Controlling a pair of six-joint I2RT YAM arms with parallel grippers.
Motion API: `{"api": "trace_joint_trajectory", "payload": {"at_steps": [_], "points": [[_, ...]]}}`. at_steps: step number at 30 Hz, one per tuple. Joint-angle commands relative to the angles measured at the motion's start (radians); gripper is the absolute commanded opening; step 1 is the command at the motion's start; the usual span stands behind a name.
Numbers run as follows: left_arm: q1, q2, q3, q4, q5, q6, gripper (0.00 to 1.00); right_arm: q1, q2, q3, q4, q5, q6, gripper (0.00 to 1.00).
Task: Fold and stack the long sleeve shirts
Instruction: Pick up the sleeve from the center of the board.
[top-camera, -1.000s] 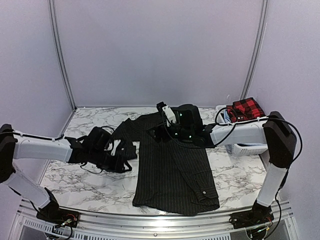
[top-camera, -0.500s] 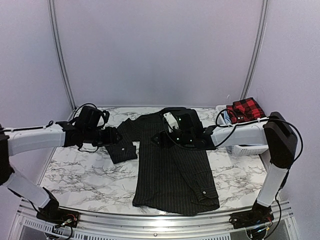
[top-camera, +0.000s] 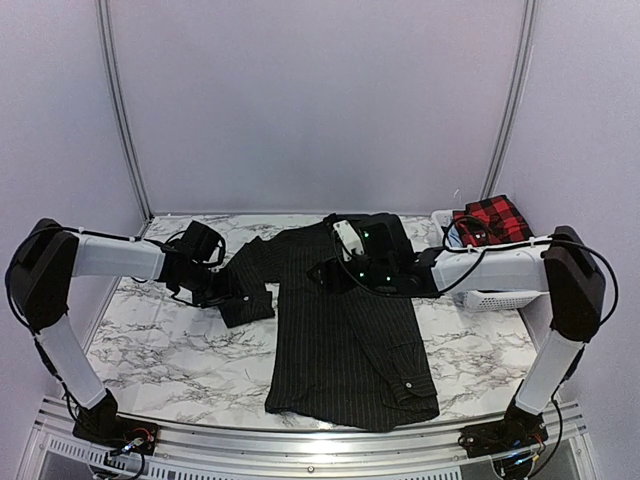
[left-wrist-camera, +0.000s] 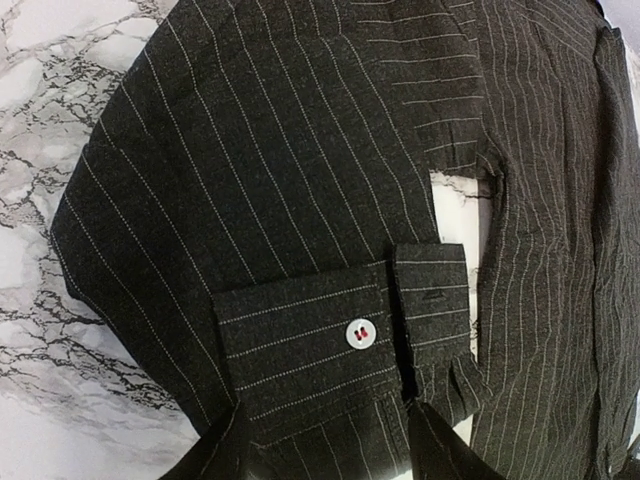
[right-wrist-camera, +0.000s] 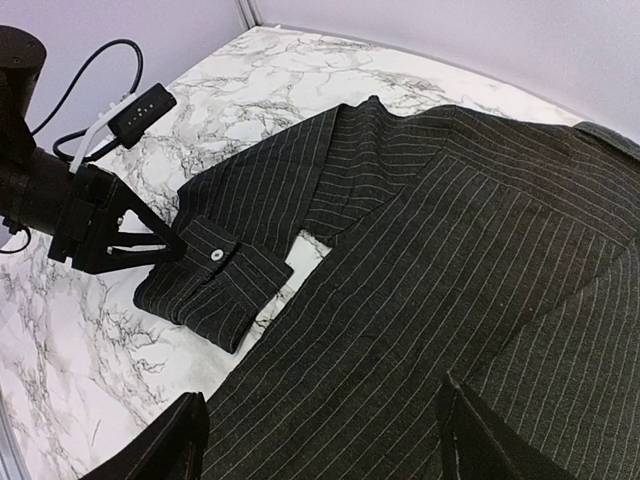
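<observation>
Sleeve-folding the black shirt (top-camera: 345, 340): left gripper (left-wrist-camera: 325, 450) spread, cuff (left-wrist-camera: 340, 335) just ahead between its fingers; right gripper (right-wrist-camera: 325, 440) gapes over the chest. Next, I'd guess: pinch cuff, carry inward.

Lower left: bare table (top-camera: 150, 350), my free lane | centre: pinstriped shirt (top-camera: 345, 350) | right edge: basket (top-camera: 495, 297) blocks me

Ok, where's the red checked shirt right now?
In the top view, the red checked shirt sits at far right, piled in the white basket.

No text, label, brand or number is legible anywhere.
</observation>
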Motion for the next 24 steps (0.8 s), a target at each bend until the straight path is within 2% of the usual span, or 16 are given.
{"api": "trace_joint_trajectory", "payload": {"at_steps": [1,17,24], "points": [[0.007,0.052,0.037,-0.022,0.011,-0.009,0.56,0.008,-0.025,-0.012,-0.012,0.013,0.008,0.74],[0.015,0.064,0.05,-0.034,-0.105,0.007,0.57,0.007,-0.032,-0.023,-0.01,0.007,0.005,0.74],[0.022,0.074,0.071,-0.032,-0.075,0.024,0.57,0.007,-0.032,-0.025,-0.006,0.001,0.006,0.74]]}}
